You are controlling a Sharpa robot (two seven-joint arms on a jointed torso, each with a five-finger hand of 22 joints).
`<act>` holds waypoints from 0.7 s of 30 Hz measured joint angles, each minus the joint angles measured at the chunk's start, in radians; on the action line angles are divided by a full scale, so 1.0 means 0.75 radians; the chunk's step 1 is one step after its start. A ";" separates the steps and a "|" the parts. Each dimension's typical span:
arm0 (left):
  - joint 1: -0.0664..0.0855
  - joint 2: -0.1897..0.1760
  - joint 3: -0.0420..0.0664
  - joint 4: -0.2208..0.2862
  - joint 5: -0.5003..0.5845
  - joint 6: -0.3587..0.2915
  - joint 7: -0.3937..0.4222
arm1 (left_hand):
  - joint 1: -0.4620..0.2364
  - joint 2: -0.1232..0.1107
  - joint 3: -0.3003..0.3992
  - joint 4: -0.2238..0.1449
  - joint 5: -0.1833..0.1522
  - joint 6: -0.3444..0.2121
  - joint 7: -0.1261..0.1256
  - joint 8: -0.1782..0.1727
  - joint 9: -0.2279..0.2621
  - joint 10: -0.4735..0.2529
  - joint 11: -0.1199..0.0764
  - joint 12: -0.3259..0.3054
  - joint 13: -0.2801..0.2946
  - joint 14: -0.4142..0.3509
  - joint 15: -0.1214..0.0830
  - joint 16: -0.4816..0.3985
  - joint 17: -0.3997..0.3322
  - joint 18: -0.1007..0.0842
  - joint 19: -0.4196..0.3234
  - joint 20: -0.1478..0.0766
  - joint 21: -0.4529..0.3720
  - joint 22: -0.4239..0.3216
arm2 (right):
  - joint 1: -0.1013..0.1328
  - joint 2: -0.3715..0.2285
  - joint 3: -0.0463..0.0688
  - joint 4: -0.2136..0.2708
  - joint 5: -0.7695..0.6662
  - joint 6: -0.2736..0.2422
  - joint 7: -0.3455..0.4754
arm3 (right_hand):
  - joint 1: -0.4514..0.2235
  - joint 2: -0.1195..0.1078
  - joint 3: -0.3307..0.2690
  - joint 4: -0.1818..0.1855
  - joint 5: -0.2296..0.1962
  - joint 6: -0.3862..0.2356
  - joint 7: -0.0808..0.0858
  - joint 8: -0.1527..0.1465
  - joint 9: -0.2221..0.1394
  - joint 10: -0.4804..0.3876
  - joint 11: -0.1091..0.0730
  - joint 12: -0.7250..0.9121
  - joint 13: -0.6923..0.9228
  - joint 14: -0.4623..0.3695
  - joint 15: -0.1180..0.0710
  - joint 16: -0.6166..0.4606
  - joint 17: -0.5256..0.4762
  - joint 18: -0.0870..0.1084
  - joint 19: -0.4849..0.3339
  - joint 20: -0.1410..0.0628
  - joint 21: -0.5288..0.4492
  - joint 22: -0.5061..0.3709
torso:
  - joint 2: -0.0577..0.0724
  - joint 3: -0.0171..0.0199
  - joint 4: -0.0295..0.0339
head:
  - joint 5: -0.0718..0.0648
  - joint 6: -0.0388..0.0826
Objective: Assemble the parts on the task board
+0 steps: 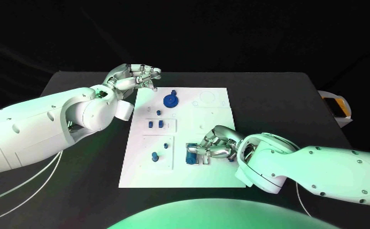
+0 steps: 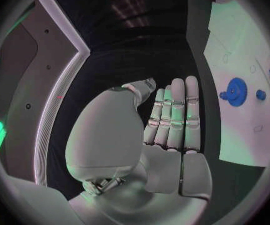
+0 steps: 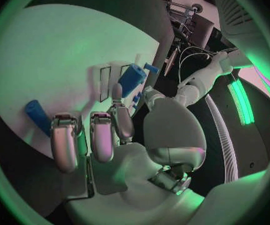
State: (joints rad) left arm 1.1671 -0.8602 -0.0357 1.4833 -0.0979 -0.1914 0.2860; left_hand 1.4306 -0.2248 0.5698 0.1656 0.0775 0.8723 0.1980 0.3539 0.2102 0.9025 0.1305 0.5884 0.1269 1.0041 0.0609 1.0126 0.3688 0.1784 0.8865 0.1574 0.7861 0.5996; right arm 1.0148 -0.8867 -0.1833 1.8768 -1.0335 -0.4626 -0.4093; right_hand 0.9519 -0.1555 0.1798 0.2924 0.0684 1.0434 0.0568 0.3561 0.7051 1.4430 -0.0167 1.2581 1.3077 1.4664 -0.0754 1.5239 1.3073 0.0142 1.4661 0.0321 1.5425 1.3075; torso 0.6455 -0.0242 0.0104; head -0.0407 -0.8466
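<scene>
A blue block (image 1: 191,157) was pinched by the right hand (image 1: 214,146) fingers over the board (image 1: 208,173), seemingly for seating; left hand (image 1: 135,77) fingers lay together, empty.

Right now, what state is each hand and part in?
left hand: open, off the far left corner of the task board
right hand: fingers at the blue block; grip unclear
blue gear: flat on the board
</scene>
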 measured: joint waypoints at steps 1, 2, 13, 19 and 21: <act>0.000 0.000 0.000 0.000 0.000 0.000 0.000 | 0.000 0.000 0.000 0.000 0.000 0.000 0.000 0.000 0.000 0.000 0.000 0.000 0.000 0.000 0.000 0.000 0.000 0.000 0.000 0.000 0.000 0.000 | 0.000 0.001 0.000 0.000 -0.001 -0.001 0.000 | -0.005 0.002 -0.019 0.001 -0.007 -0.004 0.004 0.000 0.000 0.000 0.000 -0.012 0.000 0.000 0.000 0.000 0.000 0.000 0.000 0.000 -0.007 0.000 | 0.000 0.0000 0.0000 | 0.000 0.000; 0.000 0.000 0.000 0.000 0.000 0.000 0.000 | 0.000 0.000 0.000 0.000 0.000 0.000 0.000 0.000 0.000 0.000 0.000 0.000 0.000 0.000 0.000 0.000 0.000 0.000 0.000 0.000 0.000 0.000 | 0.000 0.002 0.000 0.000 -0.002 -0.003 -0.001 | -0.016 0.010 -0.057 0.001 -0.015 -0.015 0.006 0.000 0.003 -0.012 0.003 -0.027 0.000 0.000 0.000 0.000 0.000 0.000 0.000 0.000 -0.015 0.000 | 0.000 0.0000 0.0000 | 0.000 0.000; 0.000 -0.004 0.000 0.001 0.000 0.000 -0.001 | 0.000 0.000 0.000 0.000 0.000 0.000 0.000 0.000 0.000 0.000 0.000 0.000 -0.001 0.000 0.000 0.000 0.000 0.000 0.000 0.000 0.000 0.000 | -0.001 -0.011 0.000 0.013 -0.010 -0.023 0.014 | 0.103 0.069 -0.153 -0.007 0.110 -0.027 0.008 0.005 0.010 -0.019 0.010 -0.050 0.000 0.000 0.000 -0.008 0.000 0.000 0.000 0.000 -0.027 0.000 | 0.000 0.0000 0.0003 | 0.003 -0.002; 0.000 -0.007 0.000 0.002 0.000 0.000 -0.001 | 0.000 0.000 0.000 0.000 0.000 0.000 0.000 0.000 0.000 0.000 0.000 0.000 -0.001 0.000 0.000 0.000 0.000 0.000 0.000 0.000 0.000 0.000 | -0.003 -0.047 0.000 0.044 -0.013 -0.034 0.053 | 0.264 0.084 -0.156 -0.026 0.131 -0.027 0.008 0.024 0.015 -0.009 0.000 -0.014 0.000 0.000 0.000 -0.006 0.000 0.000 0.000 0.000 -0.002 0.000 | 0.000 0.0001 -0.0005 | 0.007 -0.001; 0.000 -0.008 0.000 0.002 0.000 0.000 -0.001 | 0.000 0.000 0.000 0.000 0.000 0.000 0.000 0.000 0.000 0.000 0.000 0.000 -0.001 0.000 0.000 0.000 0.000 0.000 0.000 0.000 0.000 0.000 | -0.003 -0.056 0.000 0.054 -0.017 -0.034 0.065 | 0.320 0.083 -0.139 -0.043 0.122 -0.022 0.003 0.025 0.015 -0.006 -0.003 -0.004 0.000 0.000 0.000 -0.001 0.001 0.000 0.000 0.000 0.004 0.000 | 0.000 0.0004 -0.0008 | 0.008 -0.001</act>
State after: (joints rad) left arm 1.1671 -0.8661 -0.0357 1.4849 -0.0979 -0.1914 0.2855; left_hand 1.4306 -0.2248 0.5698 0.1656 0.0775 0.8723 0.1980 0.3539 0.2102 0.9025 0.1305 0.5884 0.1260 1.0041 0.0610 1.0126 0.3689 0.1783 0.8864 0.1573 0.7861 0.5997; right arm 1.0123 -0.9286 -0.1833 1.9173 -1.0466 -0.4881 -0.3605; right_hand 1.1917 -0.0931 0.0755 0.2598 0.1601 1.0271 0.0587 0.3750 0.7167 1.4383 -0.0190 1.2553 1.3081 1.4664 -0.0753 1.5230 1.3079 0.0143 1.4661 0.0322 1.5453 1.3074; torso 0.6452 -0.0239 0.0098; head -0.0350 -0.8470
